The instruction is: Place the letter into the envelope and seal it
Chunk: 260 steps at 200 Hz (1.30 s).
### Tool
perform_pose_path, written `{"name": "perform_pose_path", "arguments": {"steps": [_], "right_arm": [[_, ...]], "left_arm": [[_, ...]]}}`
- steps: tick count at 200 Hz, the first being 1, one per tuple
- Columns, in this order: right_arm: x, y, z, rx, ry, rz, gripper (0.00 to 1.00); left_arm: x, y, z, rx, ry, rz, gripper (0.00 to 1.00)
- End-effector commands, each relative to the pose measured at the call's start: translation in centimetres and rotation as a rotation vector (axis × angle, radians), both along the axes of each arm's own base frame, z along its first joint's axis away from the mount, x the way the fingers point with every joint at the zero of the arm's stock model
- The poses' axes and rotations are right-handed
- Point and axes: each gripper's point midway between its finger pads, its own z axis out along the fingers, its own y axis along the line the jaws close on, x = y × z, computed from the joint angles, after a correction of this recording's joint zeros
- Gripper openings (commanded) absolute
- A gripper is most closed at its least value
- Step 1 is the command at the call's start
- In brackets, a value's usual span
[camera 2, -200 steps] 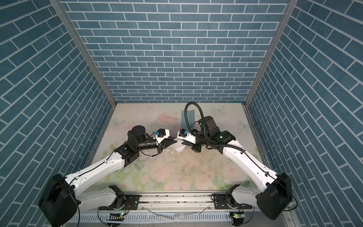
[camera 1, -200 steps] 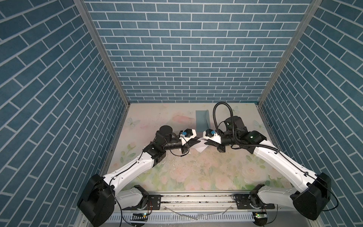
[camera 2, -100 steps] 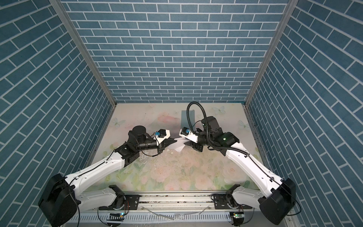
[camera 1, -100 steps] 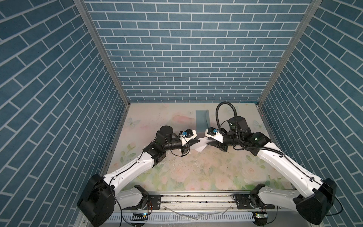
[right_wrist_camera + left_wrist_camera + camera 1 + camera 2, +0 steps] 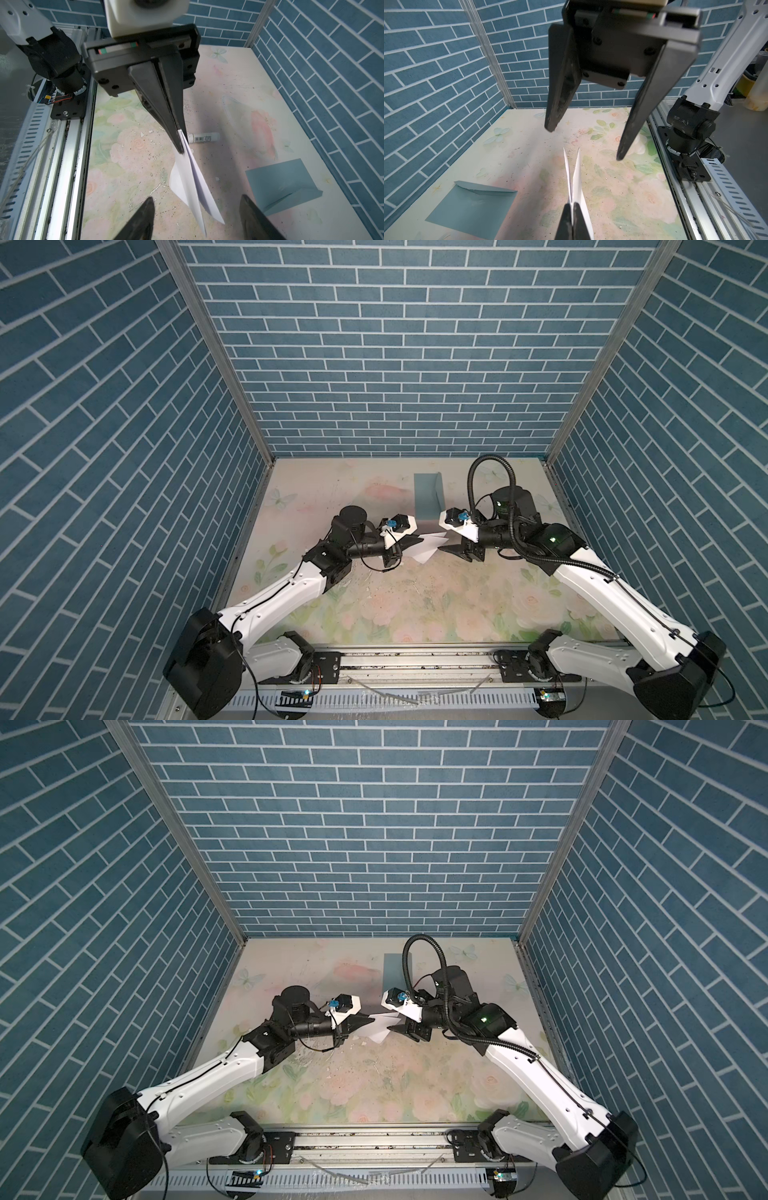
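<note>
Now, your left claw (image 5: pixel 408 543) is pressed together on one edge of the folded white paper letter (image 5: pixel 428 549). The loose folds of the letter fan out from the claw's tips toward your other arm. Your right claw (image 5: pixel 451 549) faces it with its jaws apart. The letter's free end points into that gap and touches neither finger. Beyond both claws, toward the back wall, the plain teal paper envelope (image 5: pixel 426 499) lies on the floral table mat (image 5: pixel 415 605) with its flap open.

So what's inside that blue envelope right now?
Nothing shows: the envelope lies flat on the table, flap raised, its pocket hidden. The folded letter is outside, pinched in the left gripper.
</note>
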Motion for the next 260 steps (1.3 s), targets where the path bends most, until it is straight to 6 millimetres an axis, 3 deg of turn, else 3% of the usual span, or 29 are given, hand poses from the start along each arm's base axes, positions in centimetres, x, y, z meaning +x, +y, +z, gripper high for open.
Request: {"name": "perform_pose_path", "arguments": {"steps": [1,50,156,178,213,260], "right_arm": [[-0.6,1.4,3.2,0.079,-0.025,0.077,0.56],[-0.3,2.3,2.6,0.079,0.006,0.104,0.34],[-0.5,2.7,1.0,0.021,0.063,0.142,0.04],[-0.6,2.8,0.8,0.017,0.071,0.146,0.04],[-0.6,2.8,0.7,0.015,0.077,0.149,0.14],[-0.6,2.8,0.3,0.006,0.082,0.152,0.06]], "left_arm": [[-0.3,-0.4,0.9,-0.009,-0.012,-0.029,0.0],[-0.5,-0.5,0.9,-0.01,-0.009,-0.038,0.0],[-0.9,-0.7,1.3,-0.016,-0.01,-0.059,0.0],[-1.0,-0.7,1.3,-0.017,-0.009,-0.065,0.0],[-1.1,-0.7,1.4,-0.02,-0.011,-0.073,0.0],[-1.2,-0.8,1.3,-0.019,-0.007,-0.077,0.0]]}}
